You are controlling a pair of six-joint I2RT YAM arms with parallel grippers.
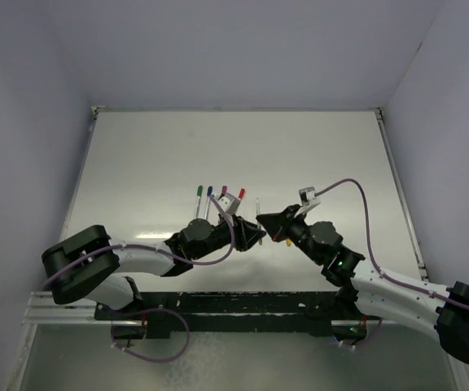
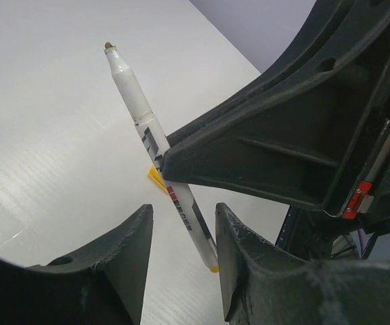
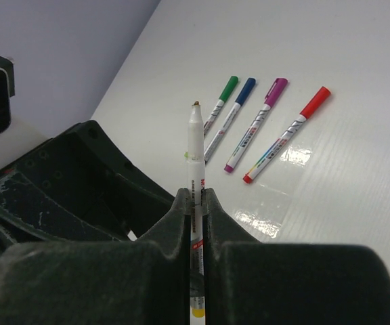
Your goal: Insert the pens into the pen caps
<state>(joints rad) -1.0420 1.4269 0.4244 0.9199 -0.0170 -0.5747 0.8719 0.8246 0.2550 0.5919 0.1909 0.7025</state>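
- The right gripper (image 3: 195, 196) is closed tight on the barrel of an uncapped pen (image 3: 195, 142), with both fingers pressed flat against it and no gap showing.
- The pen stands out past the right fingertips with its dark tip furthest away. Its yellow-banded rear end runs back between the fingers towards the wrist.
- The left gripper (image 2: 184, 210) is partly open and grips nothing.
- In the left wrist view the rear end of the pen (image 2: 137, 108) reaches down into the gap between the left fingers, closer to the right-hand one. I cannot tell whether it touches that finger.
- A yellow cap (image 2: 156, 179) lies on the table (image 1: 316, 155) just past the left fingertips. It is behind the pen and partly hidden by the right gripper's body.
- From above, the two grippers meet nose to nose, the left gripper (image 1: 255, 232) just beside the right gripper (image 1: 271, 218), and the pen (image 1: 257, 205) points away from the bases.
- Four capped pens lie side by side on the table beyond the right fingertips, fanned slightly with their caps at the far end.
- Counted from nearest the held pen outwards to its right, they are the green-capped pen (image 3: 219, 107), blue-capped pen (image 3: 230, 115), magenta-capped pen (image 3: 252, 127) and red-capped pen (image 3: 284, 135).
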